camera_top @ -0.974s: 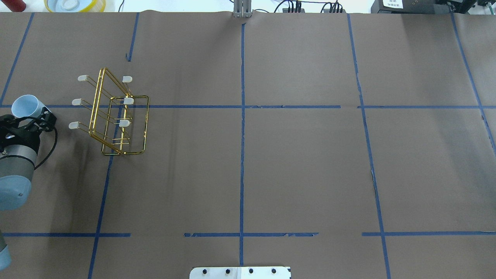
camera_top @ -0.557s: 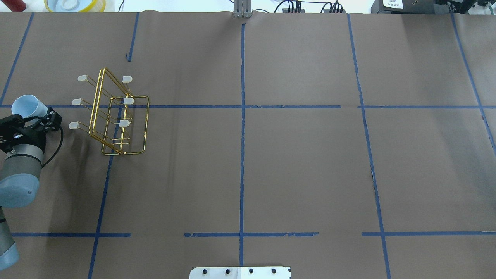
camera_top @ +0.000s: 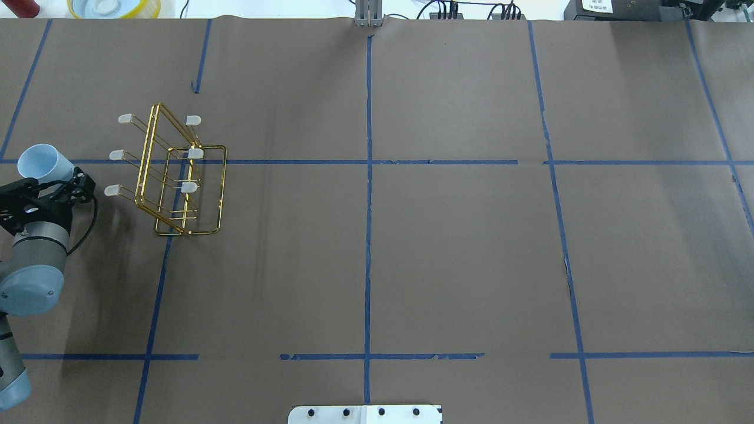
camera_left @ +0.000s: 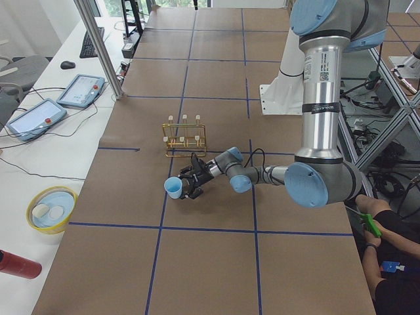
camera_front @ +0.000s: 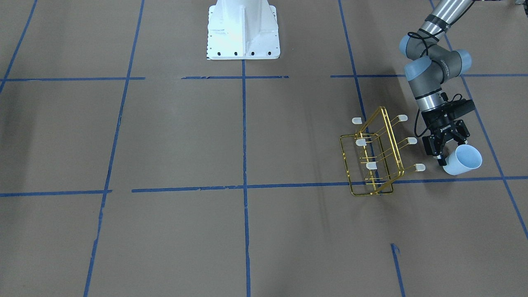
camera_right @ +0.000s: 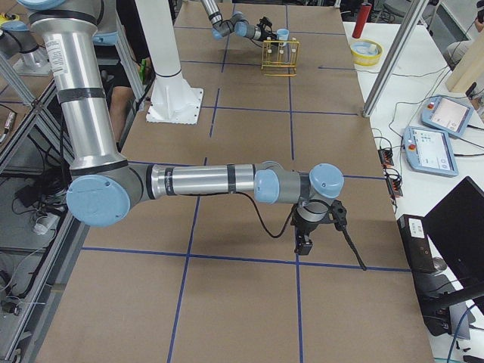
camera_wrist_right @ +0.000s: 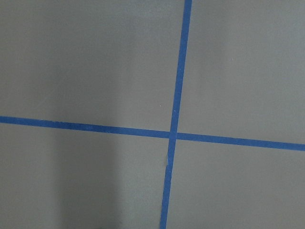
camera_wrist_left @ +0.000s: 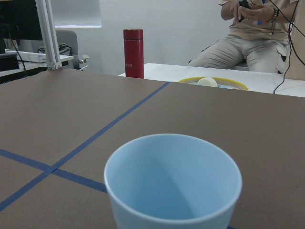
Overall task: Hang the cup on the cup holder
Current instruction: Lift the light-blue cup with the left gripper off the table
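Note:
My left gripper [camera_top: 52, 181] is open at the pale blue cup [camera_top: 37, 161], which stands on the table with its open mouth pointing up. The cup fills the bottom of the left wrist view [camera_wrist_left: 174, 183]. The gold wire cup holder [camera_top: 188, 187] stands just right of the cup, its white-capped prongs bare. In the front-facing view the cup [camera_front: 464, 161] and my left gripper [camera_front: 443, 153] are right of the holder [camera_front: 371, 165], apart from it. My right gripper [camera_right: 302, 243] hangs over bare table far away; I cannot tell whether it is open.
A yellow bowl [camera_top: 112, 7] and a red bottle [camera_top: 20, 7] sit on the white bench past the table's far left corner. A seated person [camera_wrist_left: 248, 43] is behind them. The white robot base [camera_front: 243, 29] stands mid-table at my side.
My left arm's wrist and elbow have shifted a little toward the holder. The cup is still not gripped and has hardly moved.

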{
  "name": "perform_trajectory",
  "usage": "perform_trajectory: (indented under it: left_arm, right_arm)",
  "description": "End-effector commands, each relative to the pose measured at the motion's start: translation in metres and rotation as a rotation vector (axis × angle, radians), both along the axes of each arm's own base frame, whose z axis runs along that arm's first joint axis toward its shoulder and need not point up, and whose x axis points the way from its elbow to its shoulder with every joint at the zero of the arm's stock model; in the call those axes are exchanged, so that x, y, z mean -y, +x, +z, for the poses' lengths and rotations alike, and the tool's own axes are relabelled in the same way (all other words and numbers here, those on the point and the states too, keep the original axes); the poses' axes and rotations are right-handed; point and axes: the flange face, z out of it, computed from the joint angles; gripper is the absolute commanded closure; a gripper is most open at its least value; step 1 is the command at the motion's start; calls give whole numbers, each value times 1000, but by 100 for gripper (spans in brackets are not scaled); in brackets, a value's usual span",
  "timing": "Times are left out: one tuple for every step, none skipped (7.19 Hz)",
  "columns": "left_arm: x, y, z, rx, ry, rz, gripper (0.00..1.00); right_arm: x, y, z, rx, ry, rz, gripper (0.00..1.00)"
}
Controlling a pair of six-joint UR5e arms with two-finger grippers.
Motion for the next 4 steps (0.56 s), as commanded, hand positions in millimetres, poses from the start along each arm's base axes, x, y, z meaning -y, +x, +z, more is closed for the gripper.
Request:
perform_trajectory:
  left_arm:
    - [-1,-1,7,11,-7,-1,0]
    - [-1,-3,9,14,-8,-3,0]
    - [0,-4,11,16,-10,-4,0]
    - [0,-3,11,19,-11,-4,0]
  right_arm:
    - [0,0,0,0,0,0,0]
    - [0,0,0,0,0,0,0]
    - [0,0,0,0,0,0,0]
    - [0,0,0,0,0,0,0]
